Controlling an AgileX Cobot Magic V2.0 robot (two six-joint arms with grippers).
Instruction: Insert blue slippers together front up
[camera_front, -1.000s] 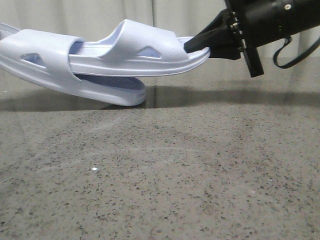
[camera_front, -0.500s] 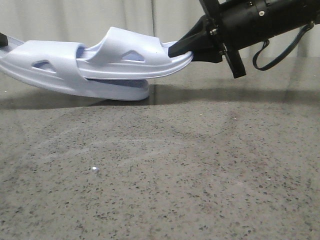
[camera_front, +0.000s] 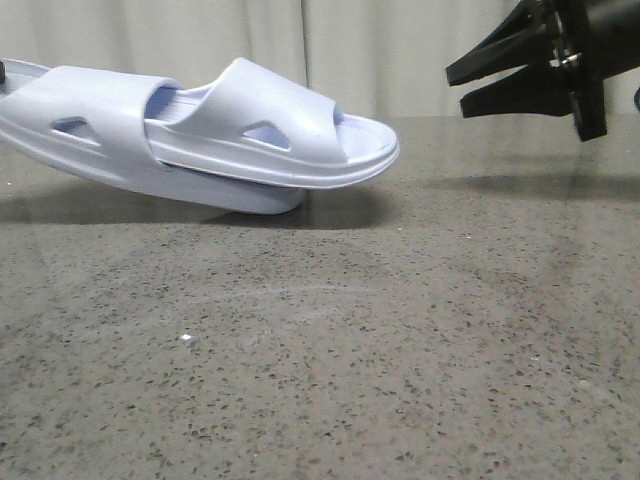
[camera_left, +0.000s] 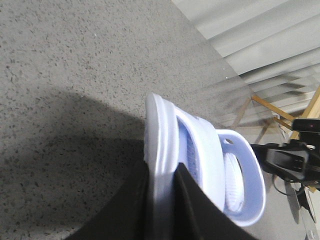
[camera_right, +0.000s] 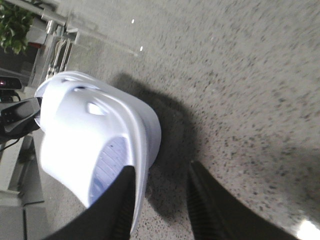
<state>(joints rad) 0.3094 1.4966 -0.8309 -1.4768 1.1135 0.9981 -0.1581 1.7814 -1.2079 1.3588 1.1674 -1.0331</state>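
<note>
Over on the left, the blue slippers (camera_front: 200, 135) are nested one inside the other and held tilted just above the speckled table (camera_front: 330, 360), with the left gripper (camera_left: 161, 200) clamped on the toe edge of the outer one. Off to the right, the right gripper (camera_front: 462, 87) is seen with jaws spread and empty, well apart from the pair's front end.
</note>
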